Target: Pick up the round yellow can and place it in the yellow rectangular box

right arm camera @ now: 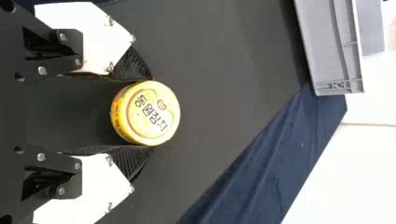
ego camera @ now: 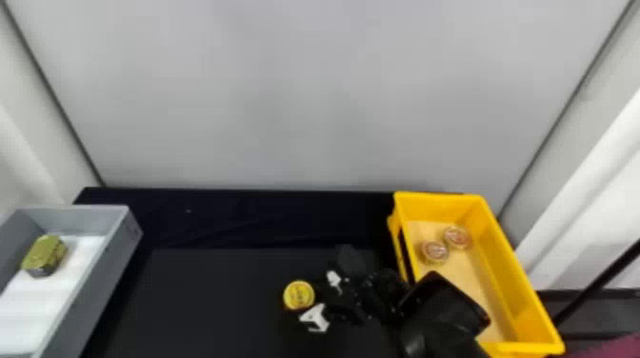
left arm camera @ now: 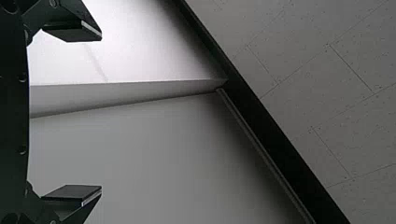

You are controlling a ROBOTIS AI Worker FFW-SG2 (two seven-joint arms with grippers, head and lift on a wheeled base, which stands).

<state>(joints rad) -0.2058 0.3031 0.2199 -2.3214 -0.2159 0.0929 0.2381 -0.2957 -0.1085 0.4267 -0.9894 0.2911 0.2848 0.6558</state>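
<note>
The round yellow can is upright, its flat, printed lid facing up. It is a squat cylinder: its axis, from base to lid, runs up and down, and the lid, being circular, has no longer side. In the right wrist view the print slants across the lid, at an angle to the fingers. The can is over the black work surface, left of the yellow rectangular box and well apart from it; whether its base touches the surface cannot be told.

The right gripper is partly closed, down to the can's width, its dark ribbed pads against opposite sides of the can near their tips. The left gripper is wide open with nothing between its fingers.

Two round tins sit inside the yellow box. At far left, a grey box holds a green-gold tin.
</note>
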